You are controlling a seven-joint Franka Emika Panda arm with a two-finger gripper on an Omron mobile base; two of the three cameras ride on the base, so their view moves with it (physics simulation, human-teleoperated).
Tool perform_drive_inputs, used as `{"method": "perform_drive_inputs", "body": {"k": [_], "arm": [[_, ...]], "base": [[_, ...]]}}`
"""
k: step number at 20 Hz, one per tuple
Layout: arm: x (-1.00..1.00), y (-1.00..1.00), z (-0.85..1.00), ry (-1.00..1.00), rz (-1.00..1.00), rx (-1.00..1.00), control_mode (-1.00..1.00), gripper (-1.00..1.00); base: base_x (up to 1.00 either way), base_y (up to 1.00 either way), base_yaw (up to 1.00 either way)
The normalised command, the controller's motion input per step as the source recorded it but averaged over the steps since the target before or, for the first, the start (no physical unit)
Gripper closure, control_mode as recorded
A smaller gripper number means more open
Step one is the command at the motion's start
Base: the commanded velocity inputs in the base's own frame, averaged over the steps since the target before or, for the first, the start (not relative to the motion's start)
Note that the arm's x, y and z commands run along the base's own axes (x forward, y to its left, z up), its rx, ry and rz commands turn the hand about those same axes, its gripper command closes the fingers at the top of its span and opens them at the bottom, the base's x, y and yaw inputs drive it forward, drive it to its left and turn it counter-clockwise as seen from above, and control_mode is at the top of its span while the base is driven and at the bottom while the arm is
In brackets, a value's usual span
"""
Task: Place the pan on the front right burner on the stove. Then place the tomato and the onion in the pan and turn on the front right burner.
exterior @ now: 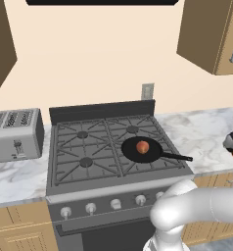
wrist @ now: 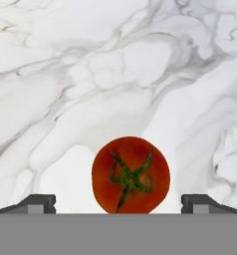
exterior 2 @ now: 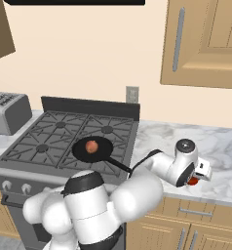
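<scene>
The white arm bends from the base out to the robot's right, its hand tipped down over the marble counter [exterior 2: 220, 141] beside the stove [exterior: 79, 147]. In the hand view the gripper [wrist: 118, 203] has its two dark fingertips [wrist: 38, 203] spread wide apart, with nothing clamped. The tomato [wrist: 131, 175] lies on the counter between the tips, stem scar up, with clear space on both sides and touching neither finger. In the right base view a sliver of its red shows just under the hand.

Farther off, the pan [exterior: 138, 149] sits on the front right burner [exterior: 155, 159], its long handle pointing right toward the counter. The onion [exterior: 142, 146] rests inside the pan, about at its middle. Left of the stove stands a silver toaster [exterior: 15, 133], and an outlet [exterior: 147, 90] is on the wall behind.
</scene>
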Motion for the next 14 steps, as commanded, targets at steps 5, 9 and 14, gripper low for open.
{"method": "perform_drive_inputs", "body": {"k": [5, 9, 14], "arm": [[0.07, 0.0, -0.08, 0.0, 0.0, 0.0, -1.0, -1.0], [0.0, 0.0, -0.03, 0.0, 0.0, 0.0, -1.0, -1.0], [0.0, 0.0, -0.02, 0.0, 0.0, 0.0, -1.0, -1.0]], "base": [[0.0, 0.0, 0.0], [0.0, 0.0, 0.0], [0.0, 0.0, 0.0]]}}
